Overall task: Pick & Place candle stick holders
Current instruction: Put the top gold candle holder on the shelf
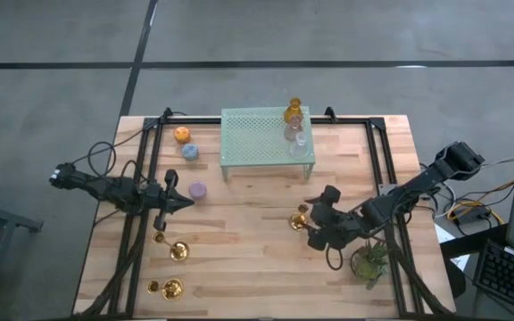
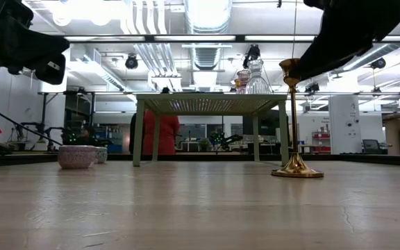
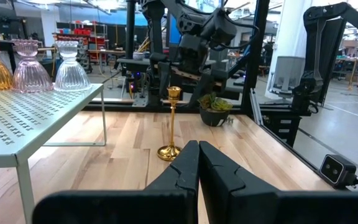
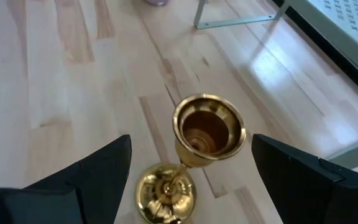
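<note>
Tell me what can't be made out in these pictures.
- Low view: right tool itself, cut off by the top edge above the gold holder.
- High view: gold holders near the left tool, too small for detail.
- Right wrist view: mesh rack top, cut off.

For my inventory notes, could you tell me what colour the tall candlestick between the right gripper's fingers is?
Shiny gold; the candlestick shows best in the right wrist view.

Both arms are dark, near-black, built of slim jointed links with bulkier housings at the joints. Thin black cables loop beside the left arm at the high view's left. The left pincer [image 3: 197, 165] has matte black, wedge-shaped fingers. The right pincer [image 4: 188, 168] shows broad, flat, dark grey fingers.
</note>
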